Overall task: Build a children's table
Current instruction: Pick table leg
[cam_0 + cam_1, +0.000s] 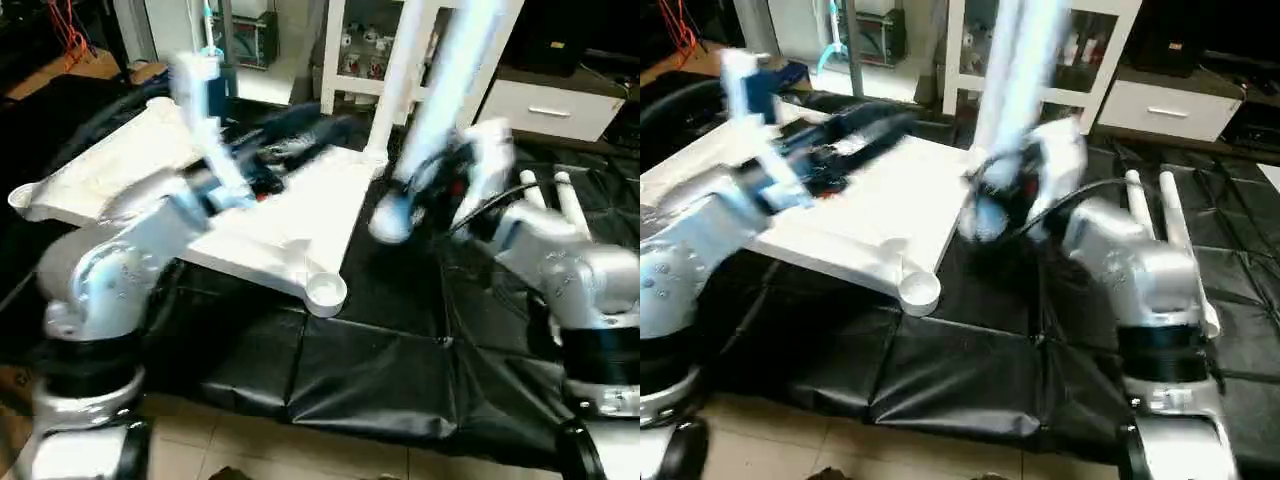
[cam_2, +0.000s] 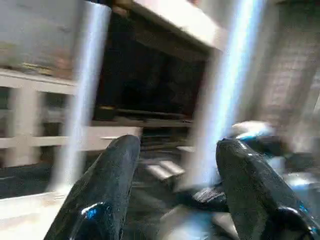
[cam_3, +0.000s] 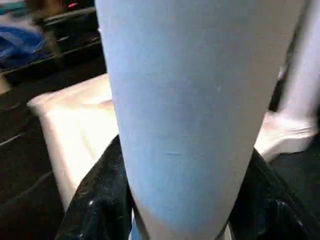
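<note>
Right gripper (image 3: 175, 210) is clamped on a table leg (image 3: 190, 110): in its wrist view the two black fingers sit either side of the thick tube end. From the head views I see that leg held roughly upright, its lower end just off the right edge of the table top (image 1: 270, 215), above the black mat (image 1: 380, 370).

Left gripper (image 2: 175, 195) has its fingers apart with nothing between them; it hovers over the middle of the table top. Left arm is blurred in the head views, so its exact pose is uncertain.

Table top lies underside up on the mat, slightly tilted. One leg (image 1: 400, 75) already stands at its far right corner. The near corner socket (image 1: 326, 291) is empty. Two more legs (image 1: 545, 200) lie on the mat beside my right forearm.

My judgement: the step in hand is seating the held leg in a socket. To do it well:
- bring the leg's end directly over the chosen socket before lowering;
- keep the tube plumb to the top, not to the mat;
- press the left gripper on the top to stop it shifting;
- push straight down, no sideways load.
</note>
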